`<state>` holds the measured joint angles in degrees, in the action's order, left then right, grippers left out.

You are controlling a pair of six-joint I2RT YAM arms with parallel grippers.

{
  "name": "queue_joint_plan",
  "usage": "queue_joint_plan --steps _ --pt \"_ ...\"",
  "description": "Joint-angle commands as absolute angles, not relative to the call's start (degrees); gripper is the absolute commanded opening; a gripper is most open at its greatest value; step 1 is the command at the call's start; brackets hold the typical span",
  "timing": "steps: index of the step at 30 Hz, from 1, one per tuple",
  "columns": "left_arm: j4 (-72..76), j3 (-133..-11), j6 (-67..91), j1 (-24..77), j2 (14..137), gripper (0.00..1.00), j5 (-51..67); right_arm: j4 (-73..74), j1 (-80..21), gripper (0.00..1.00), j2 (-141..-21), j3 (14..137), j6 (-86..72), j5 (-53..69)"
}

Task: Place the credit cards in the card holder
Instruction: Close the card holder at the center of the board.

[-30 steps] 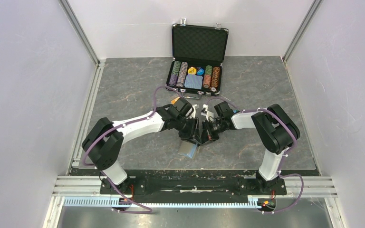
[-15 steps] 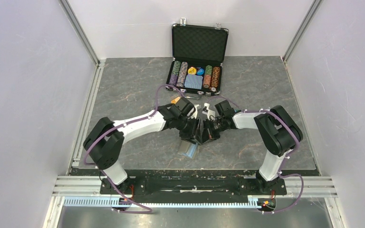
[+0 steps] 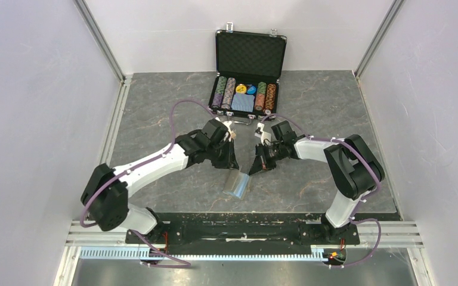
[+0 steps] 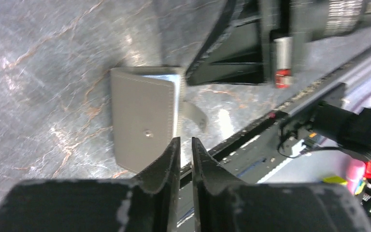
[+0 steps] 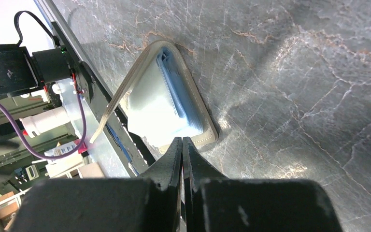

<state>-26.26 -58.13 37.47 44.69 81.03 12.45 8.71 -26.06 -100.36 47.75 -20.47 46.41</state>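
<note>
The card holder [image 3: 237,183] lies on the grey table between the two grippers. In the left wrist view the card holder [image 4: 142,123] shows its khaki outside and snap stud. In the right wrist view the card holder [image 5: 169,104] gapes, showing its light blue lining. My left gripper [image 3: 231,159] [image 4: 183,141] hangs just up-left of it, its jaws a narrow gap apart with nothing between them. My right gripper [image 3: 255,167] [image 5: 182,141] is shut just up-right of the holder, its tips at the holder's edge. The credit cards are out of view but for a corner of one beside my left gripper.
An open black poker chip case [image 3: 247,95] with chips and a blue deck stands at the back of the table. The metal rail [image 3: 244,229] with the arm bases runs along the near edge. Grey walls close in both sides.
The two grippers were pressed together over the card holder; now the left one has pulled back to the left and its jaws have narrowed. The holder now lies uncovered.
</note>
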Motion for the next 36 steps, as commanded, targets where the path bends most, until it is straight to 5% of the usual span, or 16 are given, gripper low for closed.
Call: queue_joint_plan --steps 1,23,36 --pt "-30.8 -56.8 36.9 44.9 86.5 0.16 8.5 9.2 -25.8 0.0 -97.7 51.4 -20.2 47.2" --pt "-30.2 -61.5 35.7 50.1 100.0 0.08 11.3 4.7 -28.3 0.0 -103.1 50.4 -21.9 48.4" --pt "-20.5 -59.4 40.2 50.0 90.8 0.4 19.9 11.8 -28.8 0.0 -106.0 48.0 -15.9 40.8"
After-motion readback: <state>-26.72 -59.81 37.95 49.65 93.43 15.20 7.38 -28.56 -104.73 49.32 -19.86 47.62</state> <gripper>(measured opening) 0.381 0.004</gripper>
